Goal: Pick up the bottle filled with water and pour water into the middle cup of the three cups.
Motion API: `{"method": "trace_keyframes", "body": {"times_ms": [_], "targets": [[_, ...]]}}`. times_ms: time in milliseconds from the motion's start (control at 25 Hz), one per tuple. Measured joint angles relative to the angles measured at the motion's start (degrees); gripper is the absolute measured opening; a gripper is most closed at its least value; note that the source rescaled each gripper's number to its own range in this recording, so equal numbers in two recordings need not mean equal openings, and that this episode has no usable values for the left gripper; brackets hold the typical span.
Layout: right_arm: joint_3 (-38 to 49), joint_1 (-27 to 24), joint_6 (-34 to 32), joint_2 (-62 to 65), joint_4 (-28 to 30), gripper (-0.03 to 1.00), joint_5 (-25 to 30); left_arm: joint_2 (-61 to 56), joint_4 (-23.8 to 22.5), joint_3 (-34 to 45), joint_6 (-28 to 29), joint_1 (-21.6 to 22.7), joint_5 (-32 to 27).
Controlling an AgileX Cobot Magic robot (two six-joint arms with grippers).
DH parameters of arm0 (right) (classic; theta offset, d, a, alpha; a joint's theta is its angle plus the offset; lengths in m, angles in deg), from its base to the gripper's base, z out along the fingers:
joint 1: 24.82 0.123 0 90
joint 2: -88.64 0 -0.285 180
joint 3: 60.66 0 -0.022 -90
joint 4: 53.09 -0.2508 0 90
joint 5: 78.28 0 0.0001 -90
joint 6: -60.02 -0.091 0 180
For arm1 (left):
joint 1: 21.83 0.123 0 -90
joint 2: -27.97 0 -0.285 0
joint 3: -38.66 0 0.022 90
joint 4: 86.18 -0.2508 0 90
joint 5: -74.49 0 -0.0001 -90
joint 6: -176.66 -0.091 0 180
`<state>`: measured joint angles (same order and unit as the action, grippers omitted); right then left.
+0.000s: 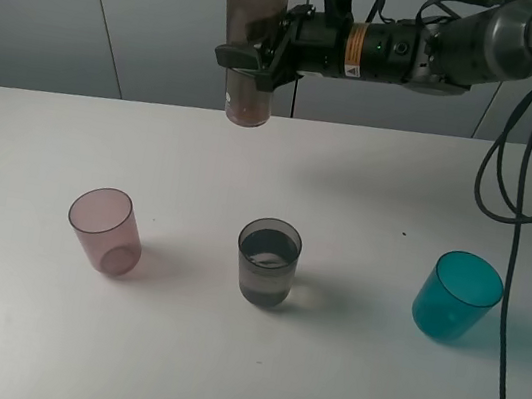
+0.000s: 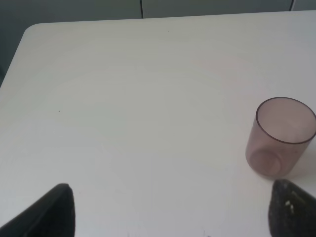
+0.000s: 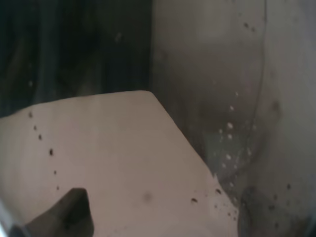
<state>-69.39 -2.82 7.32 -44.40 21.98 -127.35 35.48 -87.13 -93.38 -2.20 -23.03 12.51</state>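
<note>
The right gripper [image 1: 250, 63] is clamped round the smoky bottle [image 1: 257, 1], held upright in the air at eleven o'clock from the grey middle cup [image 1: 267, 263], which already holds water. If more is wanted, I'd bring the bottle's mouth over that cup before tipping. The left gripper [image 2: 173, 215] stands wide and empty.

On the table [image 1: 371, 176], one row: middle cup [image 1: 267, 263], left cup [image 1: 105, 231] at its 9 o'clock, right cup [image 1: 457, 297] at 3 o'clock. Bottle [image 1: 256, 6] at 11 o'clock (raised, behind the row).
</note>
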Motion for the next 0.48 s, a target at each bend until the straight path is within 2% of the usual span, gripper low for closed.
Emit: {"method": "trace_keyframes", "body": {"times_ms": [280,480], "targets": [[-8.06,1.12,-1.0,-9.49,0.83,0.0,0.23,0.0,0.0,0.0,0.2,0.0,0.0],[-9.12,1.2,-1.0,-12.56,-0.4,0.0,2.8,0.0,0.0,0.0,0.2,0.0,0.0]]}}
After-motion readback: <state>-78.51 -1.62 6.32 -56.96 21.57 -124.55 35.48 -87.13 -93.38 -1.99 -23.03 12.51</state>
